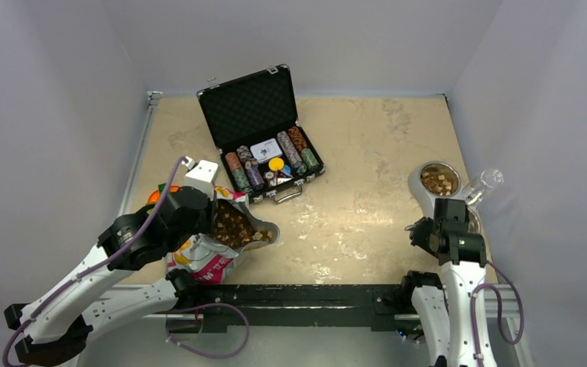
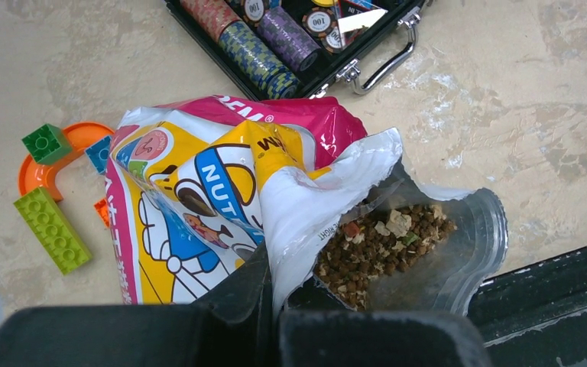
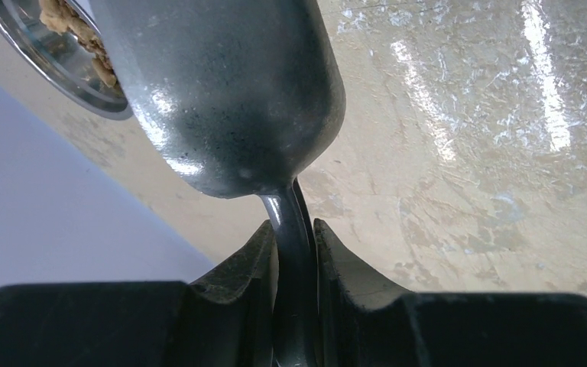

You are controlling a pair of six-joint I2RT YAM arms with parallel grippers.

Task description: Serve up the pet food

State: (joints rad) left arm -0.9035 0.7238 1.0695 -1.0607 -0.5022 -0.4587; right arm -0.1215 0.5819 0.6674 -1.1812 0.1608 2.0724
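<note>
The printed bag (image 2: 199,191) lies at the near left with its mouth open, and brown pet food (image 2: 374,245) shows inside it. My left gripper (image 2: 275,267) is shut on the bag's white upper lip (image 2: 313,199); from above, the left gripper (image 1: 212,218) sits over the bag (image 1: 210,260). My right gripper (image 3: 296,229) is shut on the thin handle of a grey metal scoop (image 3: 222,92), whose underside faces the camera. The scoop (image 1: 425,197) hangs beside a steel bowl (image 1: 420,170) holding pet food (image 1: 437,181). The bowl's rim (image 3: 38,57) shows at the wrist view's top left.
An open black case of poker chips (image 1: 264,145) stands at the back middle, near the bag. Green toy bricks (image 2: 52,229) and an orange curved piece (image 2: 34,172) lie left of the bag. A clear glass (image 1: 483,183) lies right of the bowl. A black rail (image 1: 306,298) runs along the near edge.
</note>
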